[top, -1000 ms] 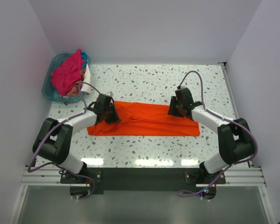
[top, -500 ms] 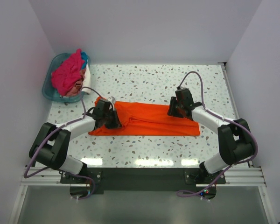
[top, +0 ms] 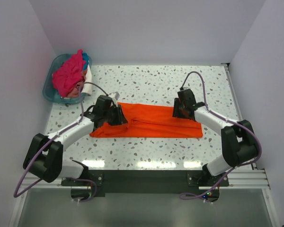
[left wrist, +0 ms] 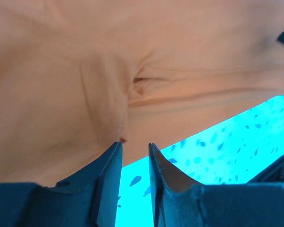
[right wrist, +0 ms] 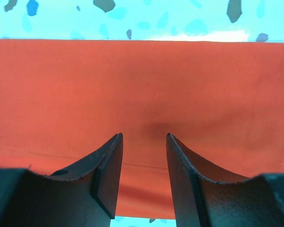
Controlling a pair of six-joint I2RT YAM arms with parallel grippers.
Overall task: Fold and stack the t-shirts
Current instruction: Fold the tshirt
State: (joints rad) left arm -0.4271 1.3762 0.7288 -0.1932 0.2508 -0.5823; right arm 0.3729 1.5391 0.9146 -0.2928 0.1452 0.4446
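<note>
The bright orange t-shirt (top: pixel 156 120) lies on the table as a long flat strip, with a crease near its left end. My left gripper (top: pixel 115 115) hovers low over that left end. In the left wrist view its jaws (left wrist: pixel 135 144) stand narrowly apart with cloth and table showing between them, at the near edge of the shirt (left wrist: pixel 132 56). My right gripper (top: pixel 180 111) is over the strip's right part. In the right wrist view it is open (right wrist: pixel 144 135) just above the flat cloth (right wrist: pixel 142 85), holding nothing. A magenta-pink shirt (top: pixel 67 75) is heaped in the basket, with blue (top: pixel 86 59) and white (top: pixel 89 74) cloth beside it.
The teal plastic basket (top: pixel 51 92) stands at the back left corner of the speckled table (top: pixel 151 82). Walls close in the left, back and right sides. A metal rail runs along the near edge by the arm bases.
My left gripper has moved right along the shirt's left end, which lifted briefly and lies flat again. My right gripper has barely moved.
</note>
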